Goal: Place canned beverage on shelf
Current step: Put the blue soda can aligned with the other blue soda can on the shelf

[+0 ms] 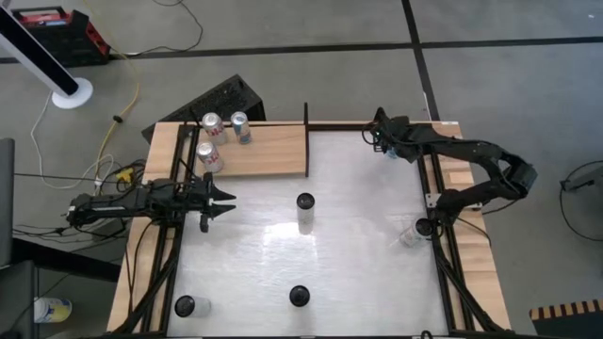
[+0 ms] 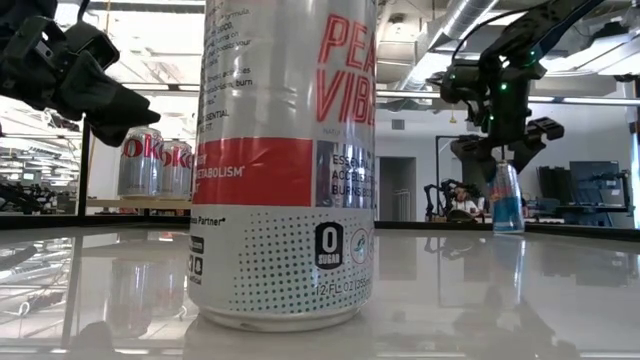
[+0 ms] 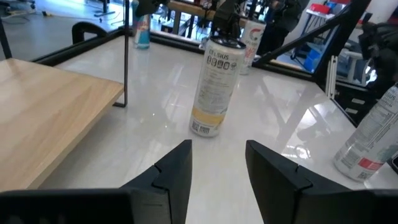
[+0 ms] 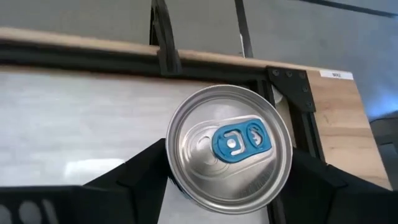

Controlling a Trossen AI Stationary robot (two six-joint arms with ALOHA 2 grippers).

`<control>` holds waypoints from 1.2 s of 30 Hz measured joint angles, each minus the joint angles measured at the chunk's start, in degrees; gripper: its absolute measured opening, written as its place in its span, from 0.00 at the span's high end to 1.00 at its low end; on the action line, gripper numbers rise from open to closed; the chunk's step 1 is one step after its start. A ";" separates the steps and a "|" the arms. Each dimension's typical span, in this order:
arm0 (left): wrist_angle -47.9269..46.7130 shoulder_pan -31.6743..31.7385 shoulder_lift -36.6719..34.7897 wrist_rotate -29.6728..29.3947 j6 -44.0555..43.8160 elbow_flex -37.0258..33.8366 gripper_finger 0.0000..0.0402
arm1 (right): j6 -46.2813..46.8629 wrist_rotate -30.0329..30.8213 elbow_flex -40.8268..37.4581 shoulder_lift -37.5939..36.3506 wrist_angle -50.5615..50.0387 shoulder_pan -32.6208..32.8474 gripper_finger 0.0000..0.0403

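The light-wood shelf (image 1: 268, 149) lies at the table's far left and carries three cans (image 1: 211, 126), standing upright. It also shows in the left wrist view (image 3: 43, 118). My left gripper (image 1: 226, 200) is open and empty just in front of the shelf. Its fingers (image 3: 217, 146) point toward a black-topped can (image 1: 304, 212) that stands on its base at the table's middle (image 3: 214, 87). My right gripper (image 1: 400, 137) is at the table's right edge, shut on a silver can with a blue tab (image 4: 230, 149), which also shows in the low view (image 2: 507, 205). My right gripper pinches the can between its two fingers, at the can's upper wall just under the rim (image 4: 173, 158). The fingers come from above, pointing down. The can is upright with its base on the tabletop (image 2: 507, 230).
A can (image 1: 299, 297) stands near the table's near edge, filling the low view (image 2: 285, 160). Another can (image 1: 186, 306) is at the near left corner. A black upright (image 1: 305, 141) closes the shelf's right end. Dark rails (image 1: 443, 264) run along the table's sides.
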 joint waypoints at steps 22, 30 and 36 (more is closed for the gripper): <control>-0.89 0.01 0.00 -0.17 0.23 0.02 0.66 | -16.46 -0.50 27.12 -3.63 1.95 25.58 0.33; -3.55 0.00 0.02 -0.15 0.62 0.22 0.66 | -28.04 0.04 44.47 10.55 7.99 34.16 0.33; -3.62 0.02 0.02 -0.17 1.83 0.22 0.66 | -33.58 -5.56 59.06 24.08 8.55 35.07 0.33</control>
